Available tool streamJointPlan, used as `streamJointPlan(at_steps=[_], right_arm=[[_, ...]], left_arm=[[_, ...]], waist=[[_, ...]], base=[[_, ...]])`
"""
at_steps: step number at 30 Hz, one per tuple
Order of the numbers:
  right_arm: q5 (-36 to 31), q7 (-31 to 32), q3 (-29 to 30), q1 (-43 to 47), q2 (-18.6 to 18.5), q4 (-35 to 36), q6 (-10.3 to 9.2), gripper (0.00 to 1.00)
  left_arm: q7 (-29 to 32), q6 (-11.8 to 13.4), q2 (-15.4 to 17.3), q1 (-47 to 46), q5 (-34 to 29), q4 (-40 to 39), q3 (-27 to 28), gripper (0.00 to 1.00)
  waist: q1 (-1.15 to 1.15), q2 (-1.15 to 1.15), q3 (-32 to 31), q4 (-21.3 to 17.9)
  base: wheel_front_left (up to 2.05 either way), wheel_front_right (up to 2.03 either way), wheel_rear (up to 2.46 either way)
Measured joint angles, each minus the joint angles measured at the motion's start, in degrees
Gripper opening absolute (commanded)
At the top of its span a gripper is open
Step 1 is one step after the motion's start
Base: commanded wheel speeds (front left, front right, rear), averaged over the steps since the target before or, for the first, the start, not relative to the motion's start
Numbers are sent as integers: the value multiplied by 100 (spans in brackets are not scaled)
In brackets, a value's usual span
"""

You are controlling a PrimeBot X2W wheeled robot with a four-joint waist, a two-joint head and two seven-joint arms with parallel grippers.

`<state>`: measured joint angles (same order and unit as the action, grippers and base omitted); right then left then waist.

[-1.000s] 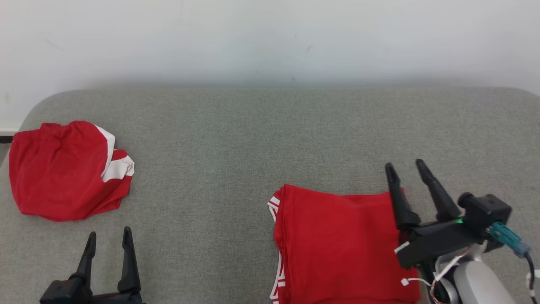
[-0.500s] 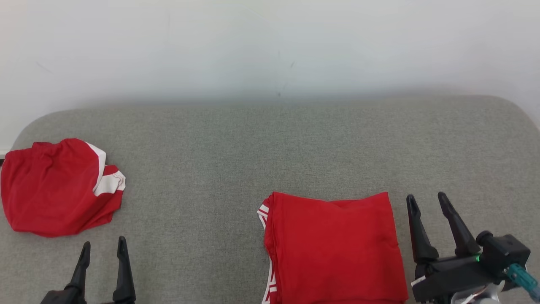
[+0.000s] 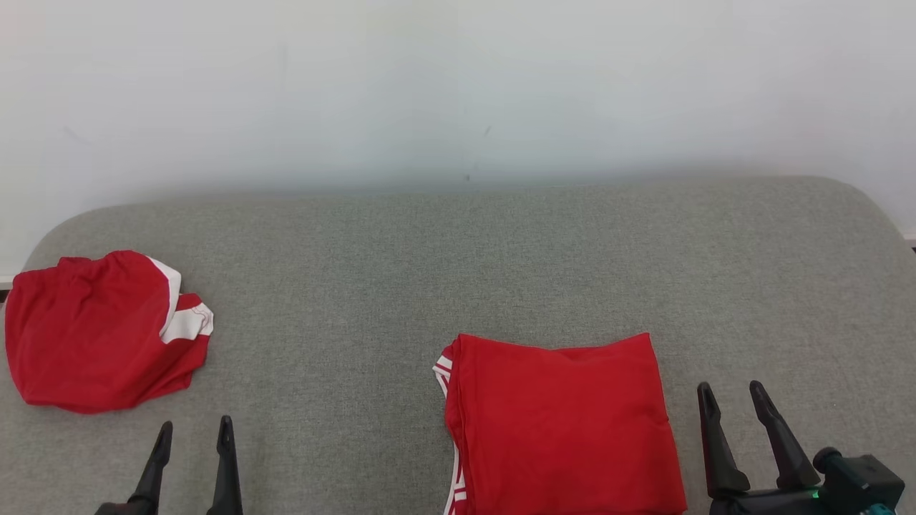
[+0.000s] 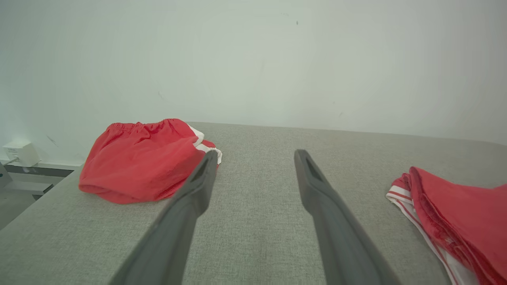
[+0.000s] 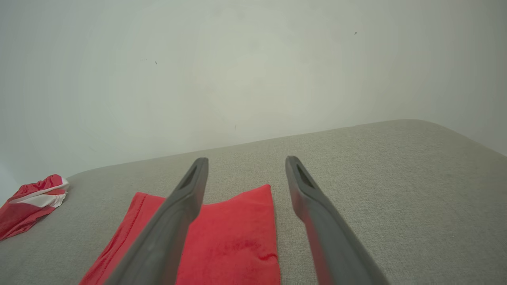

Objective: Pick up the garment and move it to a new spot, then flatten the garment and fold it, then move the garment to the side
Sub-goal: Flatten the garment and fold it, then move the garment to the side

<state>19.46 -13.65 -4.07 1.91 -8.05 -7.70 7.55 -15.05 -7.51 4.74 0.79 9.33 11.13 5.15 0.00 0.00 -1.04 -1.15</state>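
Note the folded red garment [image 3: 562, 422] lying flat on the grey fabric surface [image 3: 429, 272], right of centre, with its near edge cut off by the bottom of the head view and white-striped trim showing along its left side alone. Note the left tool [image 3: 197, 423] and right tool [image 3: 730, 387] cut off likewise, with little more than the fingers in frame. Read both tools as spread wide, with nothing between the fingers and no contact with cloth. Locate the right tool just beside the garment's right edge, apart from it. Locate the left tool at the front left, near a second, crumpled red-and-white garment [image 3: 93, 332] lying well apart at the surface's left end. Treat the small pale box [image 4: 20, 152] beyond that end, in the left wrist view, as too small to identify. Compare with one second ago: right tool's left finger then overlapping the folded garment's right edge, now drawn back to its side. Attribute the downward shift of the whole head view to camera motion, with spacing between the two garments unchanged.
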Motion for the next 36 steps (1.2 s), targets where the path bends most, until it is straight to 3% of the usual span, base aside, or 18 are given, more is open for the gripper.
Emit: streamJointPlan(at_steps=[21,36], right_arm=[[-192,0,101,182,92,49,0,100],[-279,62,120,197,119,52,0,100]], left_arm=[[1,-2,740,270,753,-309,-632,100],[25,103,792,290,790,-366,-650,100]], waist=[[0,0,-75,92],[0,0,-77,74]], base=[[0,0,0],[0,0,0]])
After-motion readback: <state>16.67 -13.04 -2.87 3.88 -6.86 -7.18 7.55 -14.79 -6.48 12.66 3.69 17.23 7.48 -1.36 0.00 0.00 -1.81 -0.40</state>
